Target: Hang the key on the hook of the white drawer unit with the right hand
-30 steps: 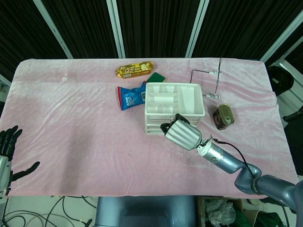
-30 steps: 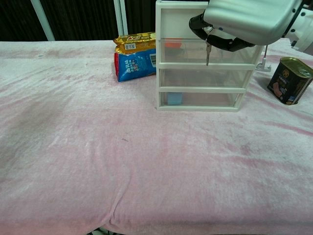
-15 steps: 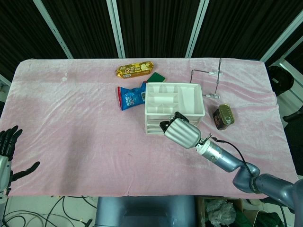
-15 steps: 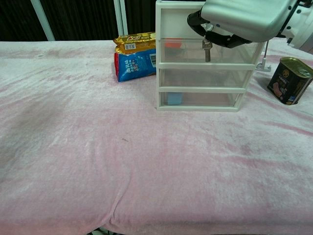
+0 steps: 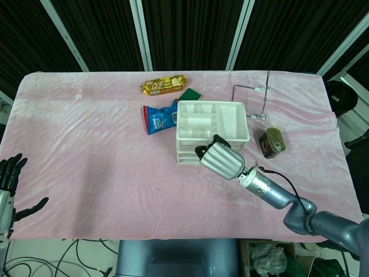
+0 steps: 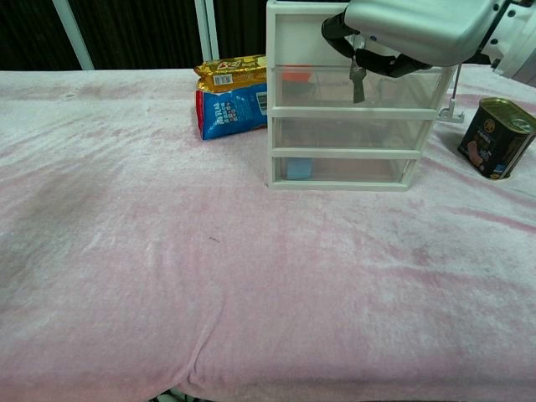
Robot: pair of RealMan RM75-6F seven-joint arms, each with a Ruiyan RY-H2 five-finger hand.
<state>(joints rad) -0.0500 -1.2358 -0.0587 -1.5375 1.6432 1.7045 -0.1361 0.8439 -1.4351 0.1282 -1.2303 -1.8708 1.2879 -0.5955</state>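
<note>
The white drawer unit [image 5: 210,124] [image 6: 352,134] stands at the table's middle right, its three clear drawers facing me. My right hand [image 5: 222,161] [image 6: 419,32] hovers against the unit's front top and pinches a small metal key [image 6: 358,79], which dangles before the top drawer. The hook itself is hidden behind the hand. The key is hidden from the head view by the hand. My left hand [image 5: 8,184] hangs open off the table's near left edge, holding nothing.
A blue snack bag [image 5: 159,118] [image 6: 230,109] and a yellow biscuit pack [image 5: 165,86] lie left of and behind the unit. A green pad [image 5: 189,94], a metal wire stand [image 5: 256,95] and a brown can [image 5: 271,142] [image 6: 495,138] sit nearby.
The right hand has shifted slightly along the unit's front top; the key swung and turned, hanging a touch higher than a second ago. Left hand unchanged.
</note>
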